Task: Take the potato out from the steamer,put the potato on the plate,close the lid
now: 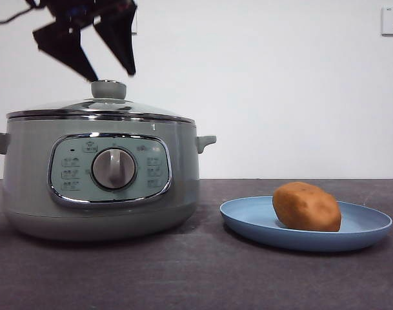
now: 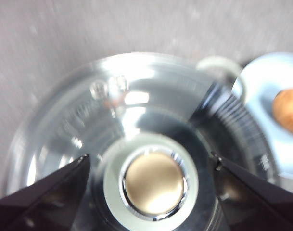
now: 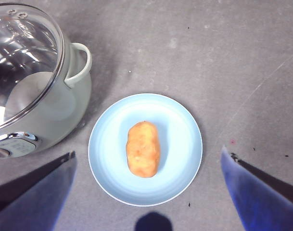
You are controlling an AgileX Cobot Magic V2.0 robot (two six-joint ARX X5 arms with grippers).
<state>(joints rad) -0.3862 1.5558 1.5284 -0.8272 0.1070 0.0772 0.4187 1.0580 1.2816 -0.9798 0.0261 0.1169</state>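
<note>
Front view shows the low-domed clear glass lid (image 1: pixel 99 108) seated on the pale sage-green steamer (image 1: pixel 99 187), the left gripper (image 1: pixel 109 72) spread apart just above its round green knob (image 1: pixel 108 89); a clumsy lift could snag the knob and shift the lid. The oval orange-brown potato (image 1: pixel 306 206) lies on the shallow light-blue plate (image 1: pixel 248 223), right of the steamer, long axis running roughly front to back. The right gripper (image 3: pixel 148 192) hangs wide above it.
</note>
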